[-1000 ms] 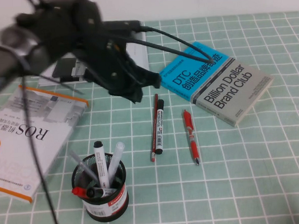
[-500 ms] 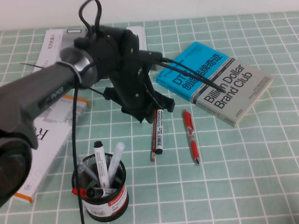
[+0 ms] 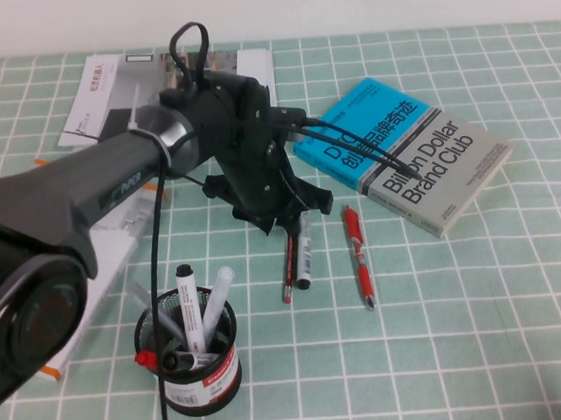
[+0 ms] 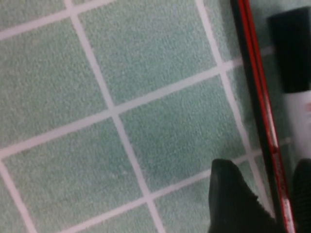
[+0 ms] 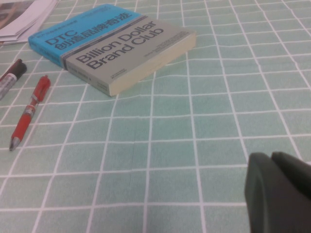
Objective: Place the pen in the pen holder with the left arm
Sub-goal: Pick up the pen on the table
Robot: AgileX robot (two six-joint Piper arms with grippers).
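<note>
The pen (image 3: 287,271) is a thin dark red stick lying on the green checked cloth, tight against a white marker (image 3: 304,256) with a black cap. My left gripper (image 3: 289,223) has come down over the pen's far end. In the left wrist view the left gripper (image 4: 266,170) is open, with one finger (image 4: 233,199) on each side of the pen (image 4: 260,97) and the marker's cap (image 4: 291,53) just beyond. The black mesh pen holder (image 3: 189,354) stands near the front left with several markers in it. My right gripper (image 5: 269,158) is shut, low over bare cloth.
A red clip pen (image 3: 359,253) lies to the right of the marker. A blue and grey book (image 3: 401,150) sits at the back right, and papers (image 3: 111,82) lie at the back left. The left arm covers a closed book on the left.
The left arm swung right and lowered onto the pen's far end. Its gripper stayed open, now straddling the pen.
</note>
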